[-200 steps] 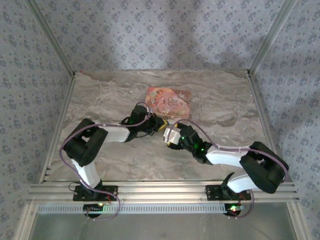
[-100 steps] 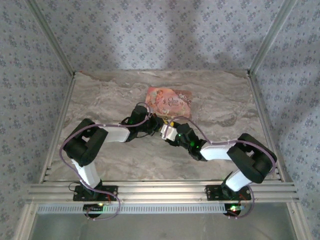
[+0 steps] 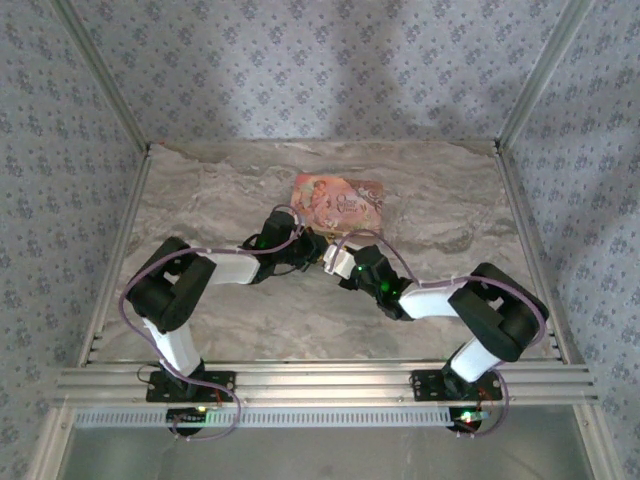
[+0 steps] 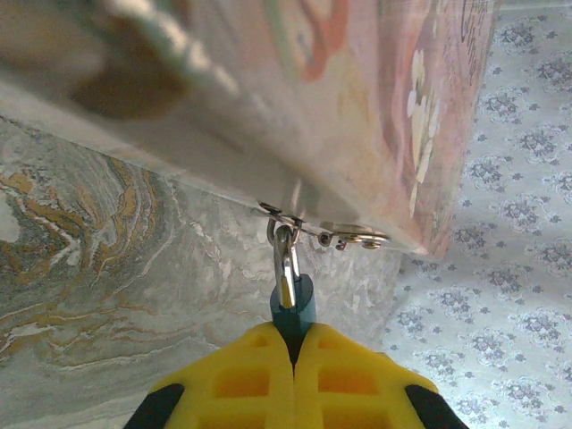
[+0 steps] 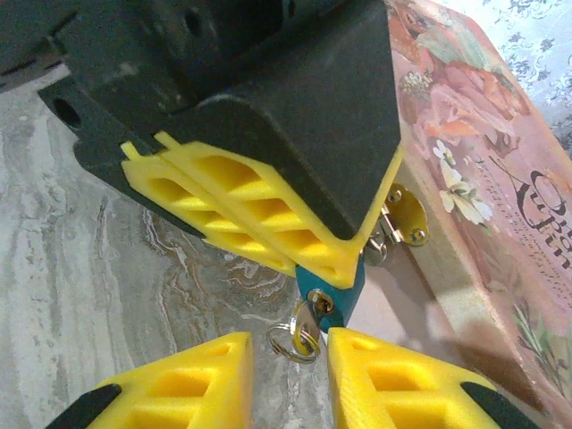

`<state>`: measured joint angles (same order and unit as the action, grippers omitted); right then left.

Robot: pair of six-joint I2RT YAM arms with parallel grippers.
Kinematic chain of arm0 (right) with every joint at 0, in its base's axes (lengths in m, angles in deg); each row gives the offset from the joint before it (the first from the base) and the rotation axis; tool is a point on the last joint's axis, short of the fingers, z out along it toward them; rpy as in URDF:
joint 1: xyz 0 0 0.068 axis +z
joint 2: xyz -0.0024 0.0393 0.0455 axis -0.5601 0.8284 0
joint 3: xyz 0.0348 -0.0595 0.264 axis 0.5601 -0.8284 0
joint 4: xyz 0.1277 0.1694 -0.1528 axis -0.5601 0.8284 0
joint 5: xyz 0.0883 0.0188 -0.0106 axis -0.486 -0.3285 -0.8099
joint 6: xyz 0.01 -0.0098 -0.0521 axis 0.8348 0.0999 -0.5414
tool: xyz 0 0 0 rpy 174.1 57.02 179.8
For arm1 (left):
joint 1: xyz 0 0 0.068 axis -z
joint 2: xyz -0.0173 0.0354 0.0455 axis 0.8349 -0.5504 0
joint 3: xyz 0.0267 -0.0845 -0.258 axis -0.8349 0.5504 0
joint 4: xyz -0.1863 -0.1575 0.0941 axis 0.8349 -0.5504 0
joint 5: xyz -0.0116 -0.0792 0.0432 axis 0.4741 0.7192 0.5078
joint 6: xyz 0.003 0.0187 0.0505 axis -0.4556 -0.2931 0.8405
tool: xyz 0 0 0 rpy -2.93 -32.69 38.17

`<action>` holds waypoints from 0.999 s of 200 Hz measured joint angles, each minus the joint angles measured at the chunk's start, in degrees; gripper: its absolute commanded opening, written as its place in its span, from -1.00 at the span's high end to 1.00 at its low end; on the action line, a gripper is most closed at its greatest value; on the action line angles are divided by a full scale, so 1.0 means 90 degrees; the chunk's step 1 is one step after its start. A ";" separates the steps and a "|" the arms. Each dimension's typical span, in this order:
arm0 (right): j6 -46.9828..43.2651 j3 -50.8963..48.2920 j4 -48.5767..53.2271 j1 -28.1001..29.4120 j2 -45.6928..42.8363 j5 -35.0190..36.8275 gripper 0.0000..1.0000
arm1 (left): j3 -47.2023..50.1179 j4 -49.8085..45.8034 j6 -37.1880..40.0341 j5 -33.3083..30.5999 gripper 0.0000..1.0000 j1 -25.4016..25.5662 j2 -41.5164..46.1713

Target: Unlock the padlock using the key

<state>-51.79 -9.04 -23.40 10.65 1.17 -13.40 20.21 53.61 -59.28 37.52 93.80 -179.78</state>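
Observation:
A small teal padlock (image 4: 297, 302) hangs by its steel shackle (image 4: 284, 255) from the hasp of a pink flowered box (image 3: 338, 203). My left gripper (image 4: 295, 338) is shut on the padlock's body. In the right wrist view the padlock (image 5: 338, 288) pokes out from under the left gripper's yellow fingers (image 5: 259, 219). The key (image 5: 308, 315) sits in its keyhole, with a key ring (image 5: 291, 340) hanging from it. My right gripper (image 5: 290, 357) is open, one finger on each side of the key and ring, with a gap to each. Both grippers meet in front of the box (image 3: 326, 254).
The box (image 5: 483, 179) lies flat on the marble-patterned table (image 3: 230, 190), its brass hasp plate (image 5: 404, 214) facing the grippers. Patterned walls and metal frame posts (image 3: 535, 80) close in the table on three sides.
My right gripper has moved left and forward to the padlock, and its jaws have narrowed around the key. The left gripper has held still on the padlock.

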 measured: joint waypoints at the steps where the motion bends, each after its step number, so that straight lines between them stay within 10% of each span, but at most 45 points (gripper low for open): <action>1: 0.0002 0.0002 0.0000 0.0000 0.0002 0.0000 0.46 | 0.0000 0.0000 0.0000 0.0000 1.00 0.0000 0.0000; 200: 0.0347 0.0170 -0.0359 0.0024 0.0274 0.0214 1.00 | 0.0000 0.0046 -0.0119 -0.0073 1.00 -0.0005 0.0000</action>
<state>-48.67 -7.51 -26.64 10.87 3.64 -11.48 20.21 54.02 -60.35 36.86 93.75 -179.78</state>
